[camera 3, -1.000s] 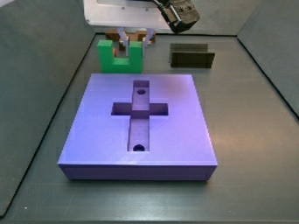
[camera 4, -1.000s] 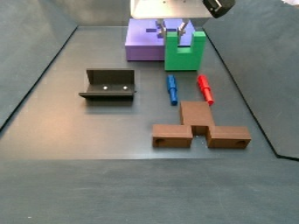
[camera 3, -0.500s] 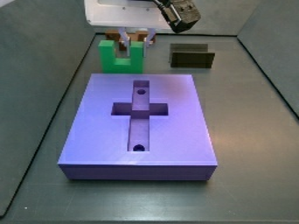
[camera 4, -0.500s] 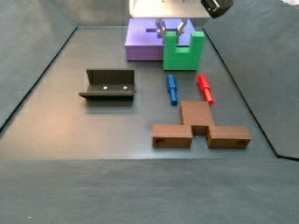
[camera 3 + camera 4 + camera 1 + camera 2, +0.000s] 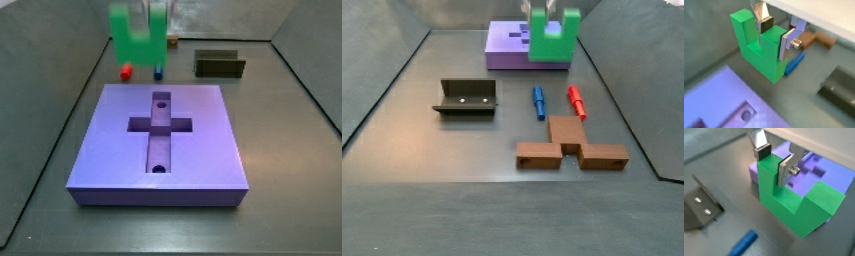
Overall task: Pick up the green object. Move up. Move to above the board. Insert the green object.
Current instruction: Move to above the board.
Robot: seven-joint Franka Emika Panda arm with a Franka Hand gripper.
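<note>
Grey floor below: your gripper pinches one prong of the green object, apparently lifted since a moment ago, the board next

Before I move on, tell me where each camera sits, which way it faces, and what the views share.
Wrist view: looks down past the gripper, jaws clamping one prong of the green object, toward the board.
Wrist view: gripper on the green object, fixture below.
Side view: faces across the board toward the lifted green object.
Side view: faces from the far end, fixture nearer, board behind.
All share the green object.
</note>
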